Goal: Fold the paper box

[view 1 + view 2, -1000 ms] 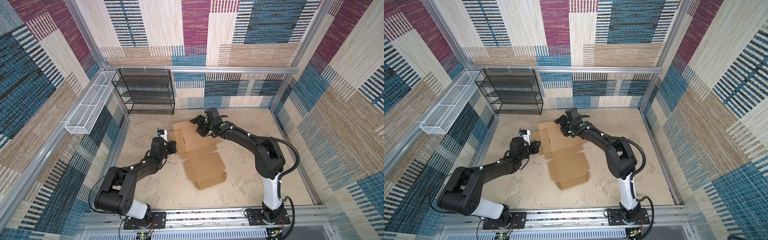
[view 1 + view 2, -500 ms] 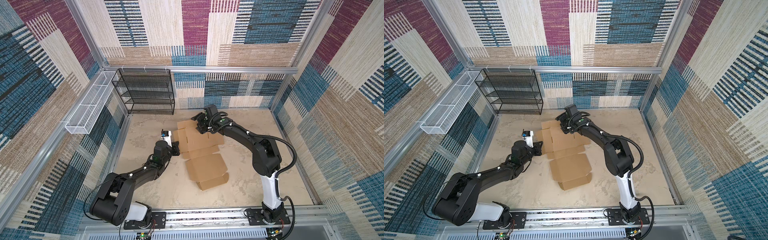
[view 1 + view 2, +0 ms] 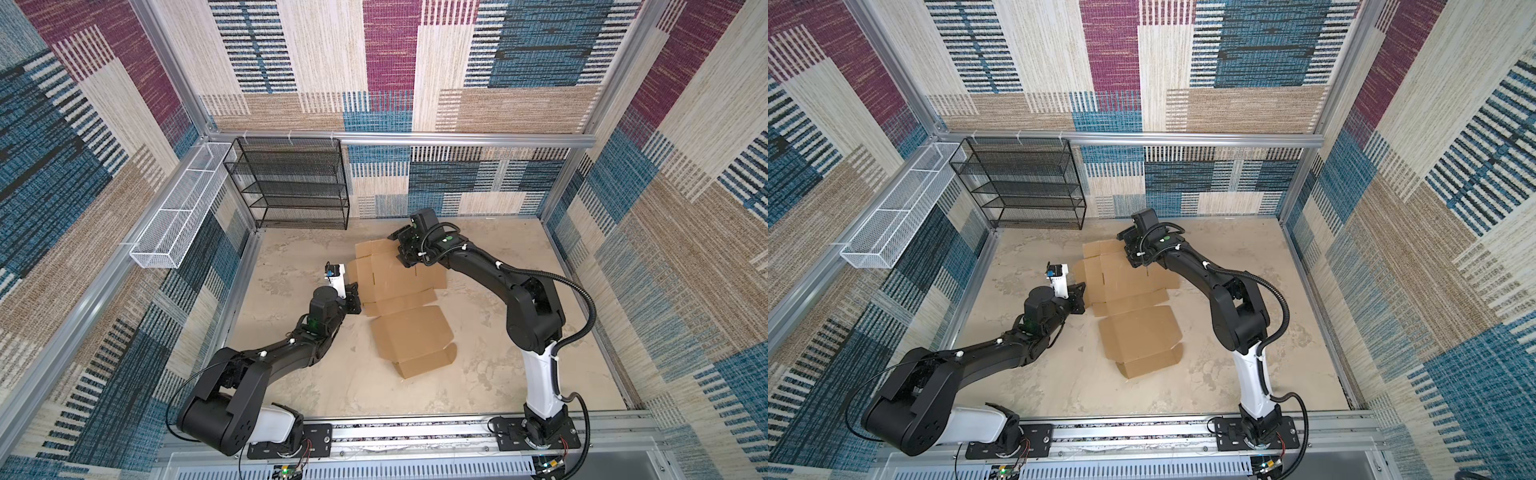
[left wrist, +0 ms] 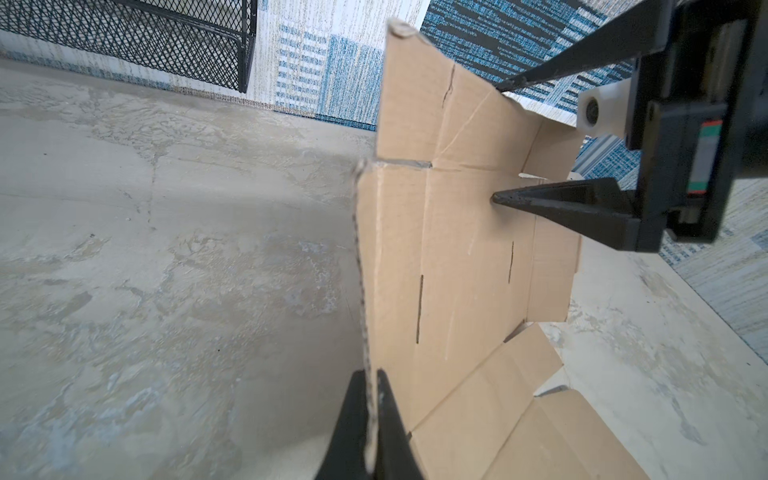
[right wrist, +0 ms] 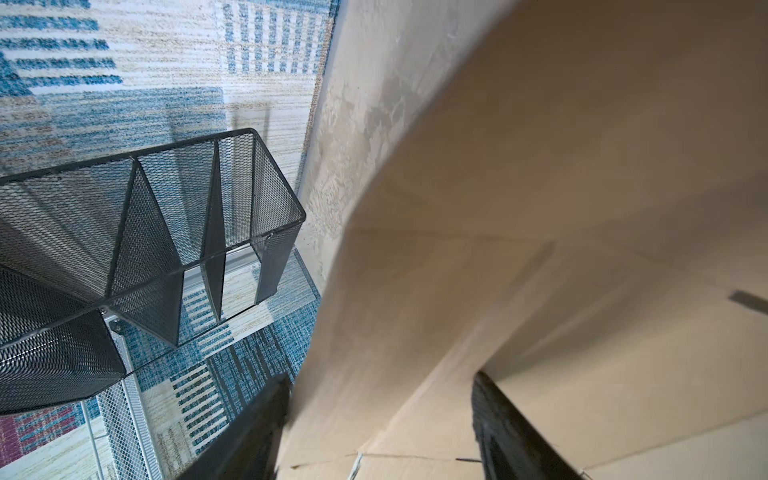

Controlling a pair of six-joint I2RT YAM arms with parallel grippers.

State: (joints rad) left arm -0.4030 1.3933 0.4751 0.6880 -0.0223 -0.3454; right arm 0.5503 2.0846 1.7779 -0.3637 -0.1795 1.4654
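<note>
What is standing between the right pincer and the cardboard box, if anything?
Nothing visible. The right pincer straddles a raised flap of the paper box with its jaws open, one finger on each side. The left pincer is shut on an edge of the box.

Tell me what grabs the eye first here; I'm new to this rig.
The brown paper box sprawls mostly flat mid-floor. The left claw pinches its left edge, while the right claw stands open astride a raised far flap. A black mesh shelf lines the back wall.
</note>
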